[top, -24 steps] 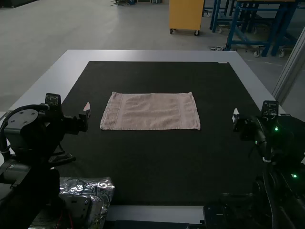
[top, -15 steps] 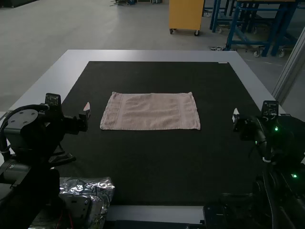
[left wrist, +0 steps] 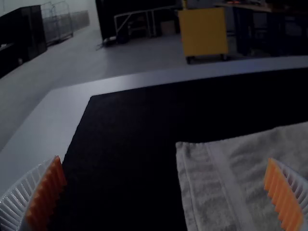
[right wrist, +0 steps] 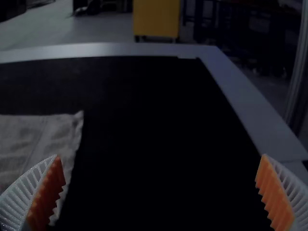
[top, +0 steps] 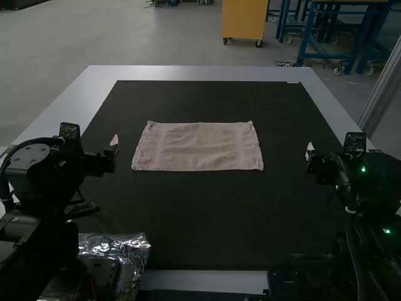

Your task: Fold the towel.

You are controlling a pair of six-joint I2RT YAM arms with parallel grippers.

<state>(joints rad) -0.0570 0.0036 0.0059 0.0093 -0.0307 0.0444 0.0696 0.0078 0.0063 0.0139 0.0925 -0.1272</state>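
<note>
- table (top: 188,73): pale top; take its far edge in the high view as 12 o'clock.
- mat (top: 203,219): dark, covering most of the top. a low, slow grasp should avoid pinching it along with the cloth.
- left arm (top: 30,160) and right arm (top: 376,182): standing toward 8 and 4 o'clock of the mat, so both sides look reachable.
- towel (top: 198,148): on the mat, a little toward 12 from its middle, spread flat, long sides running 9 to 3. whether it is already doubled i cannot tell. the step in hand seems to be the first grasp; little or no folding looks done.
- silvery packet (top: 119,248): toward 7 o'clock, well apart from the towel; best kept clear of elbows.
- left gripper (left wrist: 164,160): near the towel's 9 o'clock side, fingers wide apart, nothing between them.
- right gripper (right wrist: 161,156): off its 3 o'clock side, fingers likewise apart and empty.
- 8 o'clock corner (top: 136,167) and 4 o'clock corner (top: 259,167): good holds. pinch both shallowly, lift together, keep slight tension, then lay them toward 12, edges matched.
</note>
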